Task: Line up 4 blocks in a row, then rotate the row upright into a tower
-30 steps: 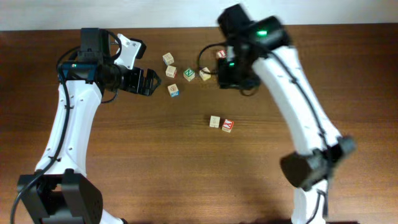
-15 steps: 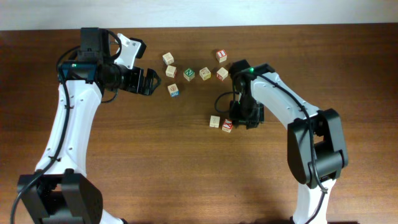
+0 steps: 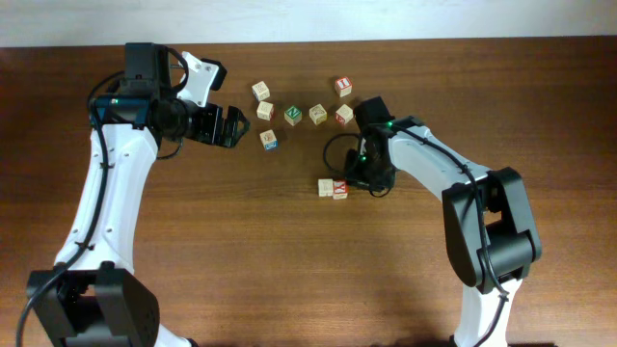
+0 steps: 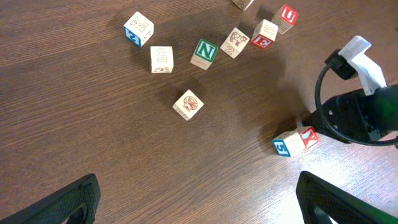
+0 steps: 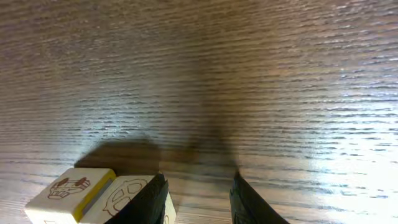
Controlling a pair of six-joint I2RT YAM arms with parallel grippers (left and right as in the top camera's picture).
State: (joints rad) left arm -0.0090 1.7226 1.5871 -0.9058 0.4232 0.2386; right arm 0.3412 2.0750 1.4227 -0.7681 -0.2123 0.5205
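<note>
The right gripper (image 5: 196, 182), jaws a little apart and empty, sits right beside a red-lettered block (image 3: 340, 189) near the middle of the table (image 3: 289, 275). The left gripper (image 4: 205, 199) is wide open.

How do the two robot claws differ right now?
The left gripper is spread wide; the right gripper is much narrower, with nothing in its gap. The left gripper hangs far from the pair of blocks; the right gripper is low over the table, one finger right beside them. Both are black, two-fingered and empty.

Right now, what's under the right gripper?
Bare table between the right gripper's fingers; two blocks lie beside one finger, which covers part of the nearer one.
</note>
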